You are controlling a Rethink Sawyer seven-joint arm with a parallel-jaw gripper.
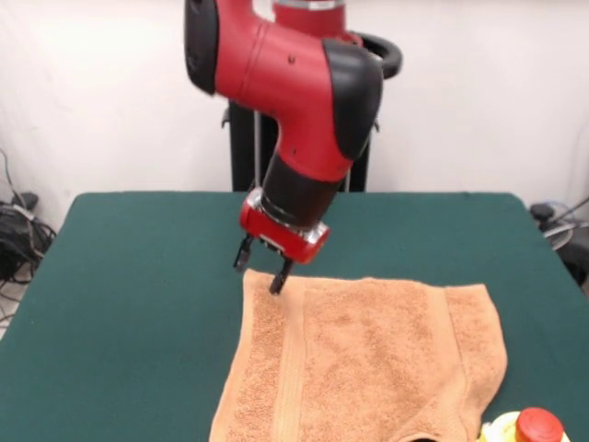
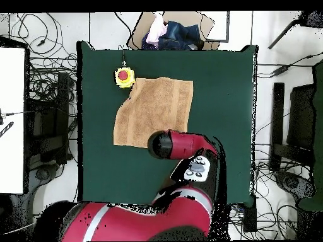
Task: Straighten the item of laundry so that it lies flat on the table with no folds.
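One towel [image 1: 368,364], one table [image 1: 129,304] — and one yellow-and-red button [image 2: 125,77].

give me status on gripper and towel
Gripper open, fingers at towel's far corner. Towel mostly flat, one edge tucked under. Yellow box with red button beside towel.

towel [image 1: 368,364] | orange-tan terry, mostly flat, one corner rumpled | table [image 1: 138,276] | green

Orange-tan terry towel [image 1: 363,364] spread on green table [image 1: 138,304], near right. Woven band stripe runs down its left part. Gripper [image 1: 261,267], fingers parted, at towel's far left corner. Yellow, red-capped object [image 1: 526,428] at near-right edge.
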